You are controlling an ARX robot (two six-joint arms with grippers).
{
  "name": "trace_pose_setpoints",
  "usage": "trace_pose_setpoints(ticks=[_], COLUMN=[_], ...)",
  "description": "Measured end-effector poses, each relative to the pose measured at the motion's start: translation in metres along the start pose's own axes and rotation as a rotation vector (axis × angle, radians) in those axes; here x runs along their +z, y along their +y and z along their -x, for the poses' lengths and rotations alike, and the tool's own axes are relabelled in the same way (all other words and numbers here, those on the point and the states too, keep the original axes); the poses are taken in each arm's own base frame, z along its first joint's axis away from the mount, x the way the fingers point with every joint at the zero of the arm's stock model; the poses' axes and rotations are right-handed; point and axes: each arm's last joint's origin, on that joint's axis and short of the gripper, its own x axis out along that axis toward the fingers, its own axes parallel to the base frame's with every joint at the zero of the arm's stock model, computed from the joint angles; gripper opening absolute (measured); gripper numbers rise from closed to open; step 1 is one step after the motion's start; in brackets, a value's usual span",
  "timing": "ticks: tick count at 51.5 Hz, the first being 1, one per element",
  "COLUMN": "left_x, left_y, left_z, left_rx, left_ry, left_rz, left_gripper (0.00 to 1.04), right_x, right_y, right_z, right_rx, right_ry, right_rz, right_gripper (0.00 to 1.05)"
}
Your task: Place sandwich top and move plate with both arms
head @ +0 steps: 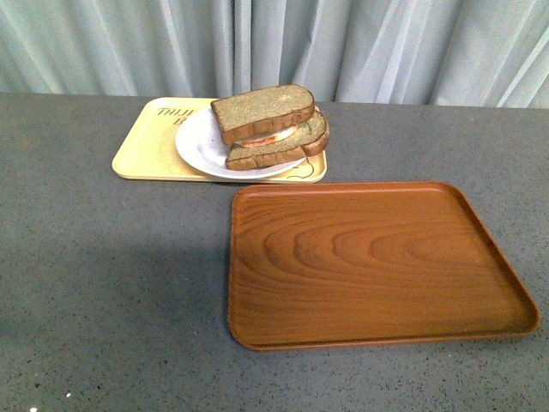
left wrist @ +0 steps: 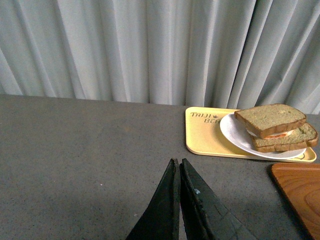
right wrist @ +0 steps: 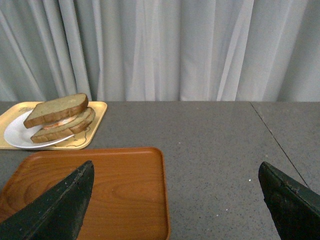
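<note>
the sandwich top [head: 262, 112] already lies on the stack, tilted, its near left edge riding higher than the lower slice [head: 283, 148], with a strip of pale and red filling showing between them. the stack sits on the right part of the white plate [head: 199, 146], and the plate rests on the yellow tray [head: 141, 150] at the far left of the table [head: 103, 283]. the wooden tray [head: 369, 262] lies bare just near of it and to the right, judging by the task a likely landing spot for the plate. neither arm shows in the front view. the left gripper [left wrist: 178, 172] hangs over bare table well left of the yellow tray, its jaws clenched on nothing. the right gripper [right wrist: 175, 190] hovers over the wooden tray's near right part with jaws spread wide, released. the placing looks done; the two-arm plate move is not begun.
</note>
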Motion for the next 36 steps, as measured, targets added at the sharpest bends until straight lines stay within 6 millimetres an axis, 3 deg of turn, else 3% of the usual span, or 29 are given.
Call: trace_pose_setpoints(ticks=[7, 22, 31, 36], left_x=[0.0000, 0.0000, 0.0000, 0.0000], left_y=[0.0000, 0.0000, 0.0000, 0.0000], left_z=[0.0000, 0.0000, 0.0000, 0.0000], left_rx=[0.000, -0.001, -0.001, -0.001], left_ry=[0.000, 0.000, 0.000, 0.000], left_rz=[0.000, 0.000, -0.001, -0.002], left_gripper=[0.03, 0.72, 0.97, 0.95], right_x=[0.0000, 0.0000, 0.0000, 0.0000], right_y=[0.0000, 0.0000, 0.0000, 0.0000], right_z=[0.0000, 0.0000, 0.0000, 0.0000], right_rx=[0.001, 0.000, 0.000, 0.000], right_ry=[0.000, 0.000, 0.000, 0.000], right_rz=[0.000, 0.000, 0.000, 0.000], right_gripper=[0.96, 0.96, 0.96, 0.96])
